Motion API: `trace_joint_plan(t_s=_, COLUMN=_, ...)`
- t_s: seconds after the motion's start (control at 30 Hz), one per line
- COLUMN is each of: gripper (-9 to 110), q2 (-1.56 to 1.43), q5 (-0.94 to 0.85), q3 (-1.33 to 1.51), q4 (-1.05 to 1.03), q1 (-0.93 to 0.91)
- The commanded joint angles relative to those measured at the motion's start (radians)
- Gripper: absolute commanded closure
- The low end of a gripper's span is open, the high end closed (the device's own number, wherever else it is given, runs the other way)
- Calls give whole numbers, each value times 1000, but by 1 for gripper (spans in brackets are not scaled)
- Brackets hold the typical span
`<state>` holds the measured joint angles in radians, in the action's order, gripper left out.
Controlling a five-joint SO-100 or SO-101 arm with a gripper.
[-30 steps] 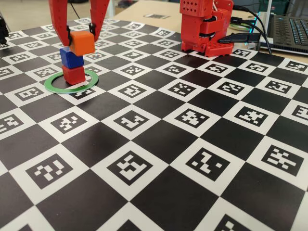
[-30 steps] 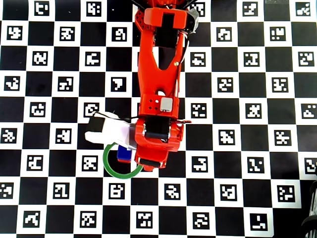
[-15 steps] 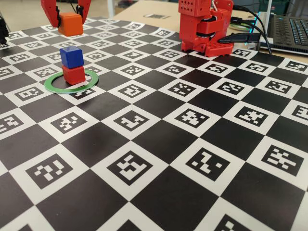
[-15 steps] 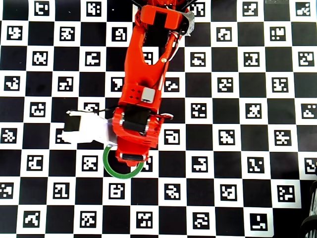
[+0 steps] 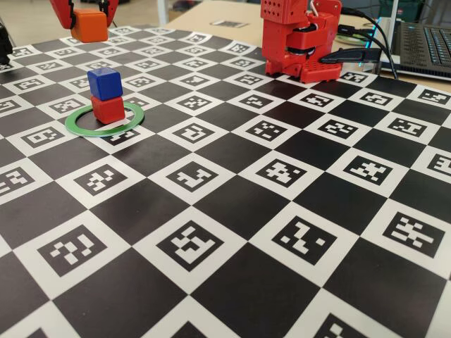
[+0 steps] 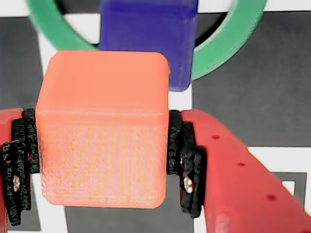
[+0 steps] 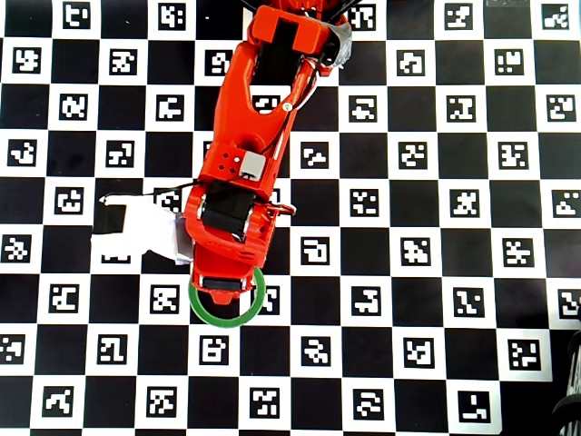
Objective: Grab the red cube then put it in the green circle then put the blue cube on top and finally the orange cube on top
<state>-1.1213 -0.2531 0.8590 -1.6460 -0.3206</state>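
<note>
Fixed view, far left top: gripper hung above the board with the orange cube clamped between its red fingers, well clear of the surface. Lifted that high, presumably, so the cube could pass over the stack without knocking it.

Below and slightly right: the green circle lay flat on the checkerboard mat. Inside it stood the red cube with the blue cube on top, the blue one turned a little relative to the red. Two of three tiers placed; only the orange remained, by my reading.

Further right, at the back of the mat: the arm's red base, with cables running off toward a laptop at the right edge.

Wrist view, left to right: one black ribbed pad pressed on the orange cube's left face, the other pad on its right face, the jaws closed only to the cube's width. Grip sat on the side faces, leaving the bottom free to seat on the stack. Beyond the cube, the blue cube's top showed ahead and offset right, with the ring arcing round it. So the orange cube was not yet centred over the stack.

Overhead view: the arm covered the stack; only the ring's lower arc showed.

Judgement: next comes careful alignment and a slow descent. A tilted release could topple the column.
</note>
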Motion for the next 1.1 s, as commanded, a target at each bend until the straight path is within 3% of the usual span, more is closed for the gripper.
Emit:
trace_joint_plan(t_s=0.0, gripper=96, q2=-34, q5=0, q3=17, q4=32, q1=8)
trace_joint_plan(t_s=0.73, gripper=96, q2=-34, q5=6, q3=175, q4=141, q1=11)
trace_joint_plan(t_s=0.9, gripper=63, q2=-48, q5=18, q3=155, q4=118, q1=9)
trace_joint_plan(t_s=1.07, gripper=58, q2=-86, q5=35, q3=51, q4=46, q1=8)
